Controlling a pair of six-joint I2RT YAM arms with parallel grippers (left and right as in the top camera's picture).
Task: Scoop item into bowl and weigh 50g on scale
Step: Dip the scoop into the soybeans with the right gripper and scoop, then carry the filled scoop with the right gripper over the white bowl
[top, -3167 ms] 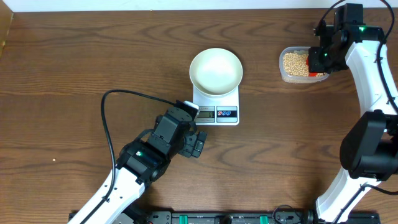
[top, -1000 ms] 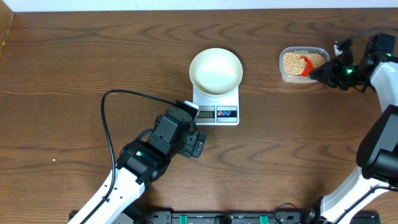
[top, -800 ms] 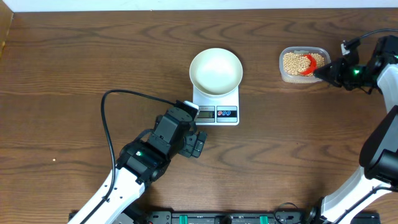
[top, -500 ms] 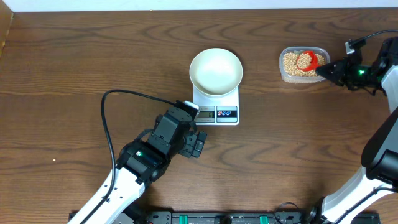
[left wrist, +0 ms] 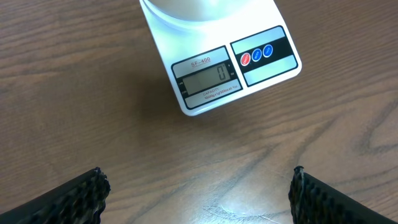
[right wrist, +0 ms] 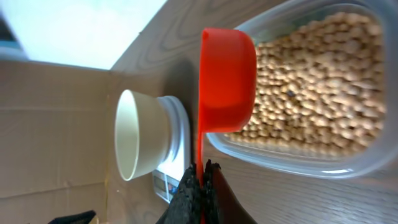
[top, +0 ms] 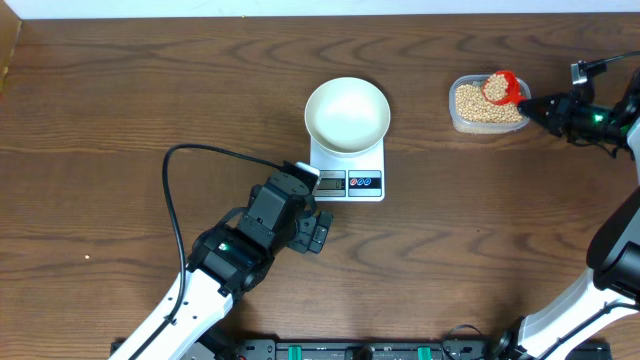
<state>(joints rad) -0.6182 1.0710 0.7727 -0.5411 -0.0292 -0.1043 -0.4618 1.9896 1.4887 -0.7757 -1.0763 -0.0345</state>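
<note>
Beans, small and pale tan, fill a clear tub at the far right of the tabletop. The right pincer is clamped tight on the thin handle of a red scoop, held over the tub. Toward the middle, a white bowl sits on a scale showing 0. Near its front, the left pincer hovers spread wide, holding nothing.

Clear tub — red scoop
</note>
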